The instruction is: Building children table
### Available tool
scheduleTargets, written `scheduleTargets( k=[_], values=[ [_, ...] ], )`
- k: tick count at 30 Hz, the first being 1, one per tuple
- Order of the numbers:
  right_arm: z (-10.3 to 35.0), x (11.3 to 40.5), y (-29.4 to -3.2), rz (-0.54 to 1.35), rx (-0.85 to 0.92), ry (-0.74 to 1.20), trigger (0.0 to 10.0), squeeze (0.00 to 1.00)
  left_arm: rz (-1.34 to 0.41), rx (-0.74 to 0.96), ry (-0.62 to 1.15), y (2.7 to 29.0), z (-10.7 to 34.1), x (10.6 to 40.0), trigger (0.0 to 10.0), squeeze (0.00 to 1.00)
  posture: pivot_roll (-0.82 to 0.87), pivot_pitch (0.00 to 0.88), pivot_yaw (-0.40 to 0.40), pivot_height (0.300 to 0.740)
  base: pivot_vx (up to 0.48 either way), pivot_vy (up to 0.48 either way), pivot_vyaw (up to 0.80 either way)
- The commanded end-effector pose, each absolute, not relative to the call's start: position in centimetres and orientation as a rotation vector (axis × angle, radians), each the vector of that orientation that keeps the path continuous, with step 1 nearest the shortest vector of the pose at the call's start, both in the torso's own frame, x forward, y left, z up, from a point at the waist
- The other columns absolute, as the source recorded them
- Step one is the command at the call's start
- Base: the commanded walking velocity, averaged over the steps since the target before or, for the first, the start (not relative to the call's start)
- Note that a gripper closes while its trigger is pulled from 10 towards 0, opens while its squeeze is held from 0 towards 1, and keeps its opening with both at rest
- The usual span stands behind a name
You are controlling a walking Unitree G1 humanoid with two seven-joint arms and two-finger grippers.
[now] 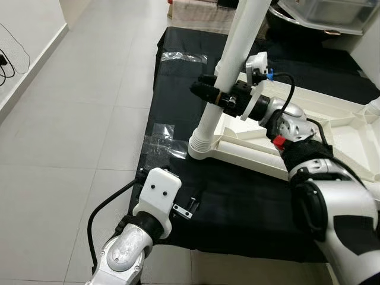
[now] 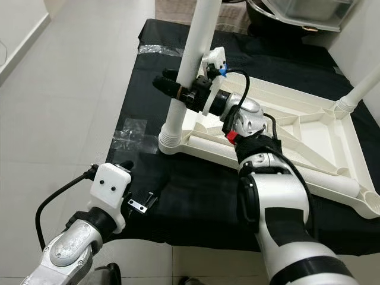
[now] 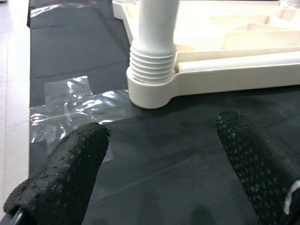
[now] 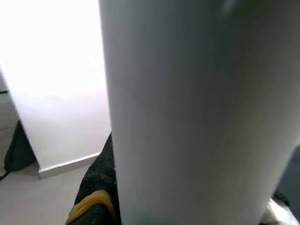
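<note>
The right gripper (image 1: 215, 94) has its jaws clamped on the white table leg (image 1: 228, 71), standing in the corner socket of the upturned tabletop (image 2: 309, 133) on the black mat (image 1: 237, 202). The thread seems only partly seated, so more turning is likely needed. The left gripper (image 3: 164, 168) hovers nearby, jaws wide.

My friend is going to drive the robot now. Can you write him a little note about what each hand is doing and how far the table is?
Right gripper: shut on the white table leg, which stands in the corner socket of the upside-down tabletop on the black mat.
Left gripper: open, holding nothing, low over the mat near that corner.
Done: another leg stands at each far corner.
Left: can't tell whether the held leg is fully screwed in; one corner shows no leg.
</note>
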State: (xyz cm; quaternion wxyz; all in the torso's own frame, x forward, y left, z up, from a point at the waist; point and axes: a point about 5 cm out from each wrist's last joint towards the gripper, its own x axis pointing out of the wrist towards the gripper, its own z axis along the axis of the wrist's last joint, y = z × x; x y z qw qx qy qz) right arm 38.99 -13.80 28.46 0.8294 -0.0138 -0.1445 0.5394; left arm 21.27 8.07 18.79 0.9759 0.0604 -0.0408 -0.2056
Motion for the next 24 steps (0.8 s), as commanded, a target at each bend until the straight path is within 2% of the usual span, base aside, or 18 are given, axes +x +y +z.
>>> scheduleTargets(
  k=[1, 4, 10, 14, 18, 21, 24],
  values=[
    [26.6, 38.7, -13.9, 1.186, -0.043, -0.246, 10.0, 0.0, -0.434, 0.121, -0.076, 8.0, 18.6, 21.3, 10.0, 0.0, 0.11, 0.238, -0.123, 0.74, 0.0, 0.0, 0.0],
    [25.8, 38.1, -13.4, 1.267, -0.075, -0.216, 10.0, 0.0, -0.434, 0.124, -0.077, 8.1, 18.5, 21.3, 10.0, 0.0, 0.1, 0.235, -0.123, 0.74, 0.0, 0.0, 0.0],
    [25.4, 39.3, -12.6, 1.092, -0.063, -0.155, 10.0, 0.0, -0.436, 0.125, -0.083, 8.0, 18.6, 21.4, 10.0, 0.0, 0.1, 0.232, -0.122, 0.74, 0.0, 0.0, 0.0],
    [25.3, 39.4, -12.4, 1.059, -0.057, -0.146, 10.0, 0.0, -0.439, 0.125, -0.084, 7.9, 18.6, 21.4, 10.0, 0.0, 0.1, 0.229, -0.12, 0.74, 0.0, 0.0, 0.0],
    [25.1, 38.9, -12.1, 1.139, -0.066, -0.148, 10.0, 0.0, -0.441, 0.125, -0.083, 7.9, 18.5, 21.3, 10.0, 0.0, 0.11, 0.225, -0.124, 0.74, 0.0, 0.0, 0.0],
    [24.8, 37.8, -11.8, 1.307, -0.081, -0.144, 10.0, 0.0, -0.439, 0.126, -0.084, 8.0, 18.5, 21.4, 10.0, 0.0, 0.1, 0.228, -0.125, 0.74, 0.0, 0.0, 0.0],
    [24.4, 37.5, -11.5, 1.371, -0.097, -0.119, 10.0, 0.0, -0.438, 0.126, -0.085, 8.0, 18.5, 21.3, 10.0, 0.0, 0.1, 0.227, -0.125, 0.74, 0.0, 0.0, 0.0]
  ],
)
